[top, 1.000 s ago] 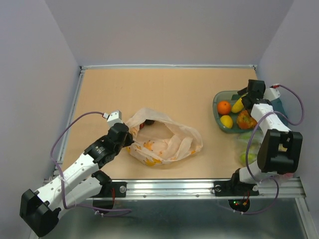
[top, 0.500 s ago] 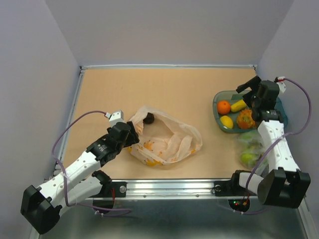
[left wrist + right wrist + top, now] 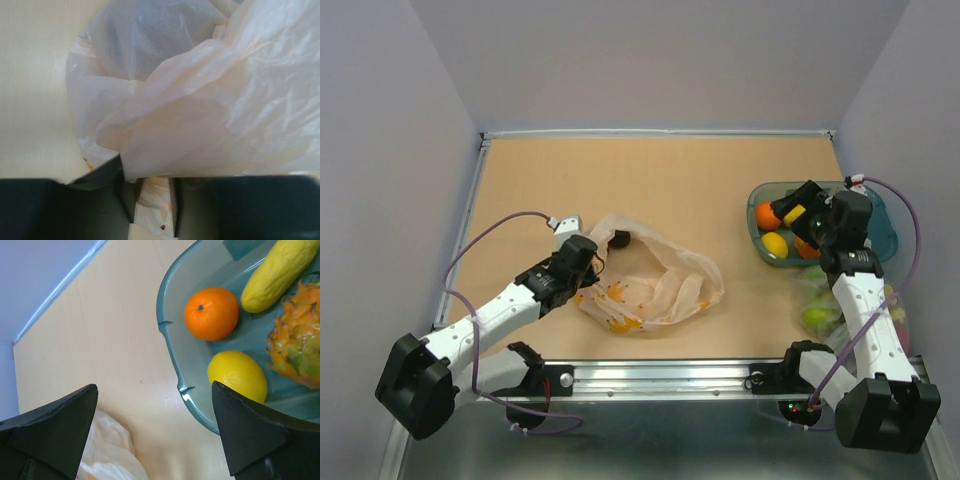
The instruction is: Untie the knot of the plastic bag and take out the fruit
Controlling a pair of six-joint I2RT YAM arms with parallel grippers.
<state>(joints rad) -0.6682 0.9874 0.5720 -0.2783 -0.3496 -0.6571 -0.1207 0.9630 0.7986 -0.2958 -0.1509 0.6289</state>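
Soft, even light, faint shadows. In the left wrist view the plastic bag (image 3: 210, 115) looks washed-out and blurry.

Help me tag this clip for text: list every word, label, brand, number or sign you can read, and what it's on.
No text can be read in any view.
plastic bag: orange-yellow printed marks, too blurred to tell whether they are letters.
teal tray, orange and lemon: no writing shows.
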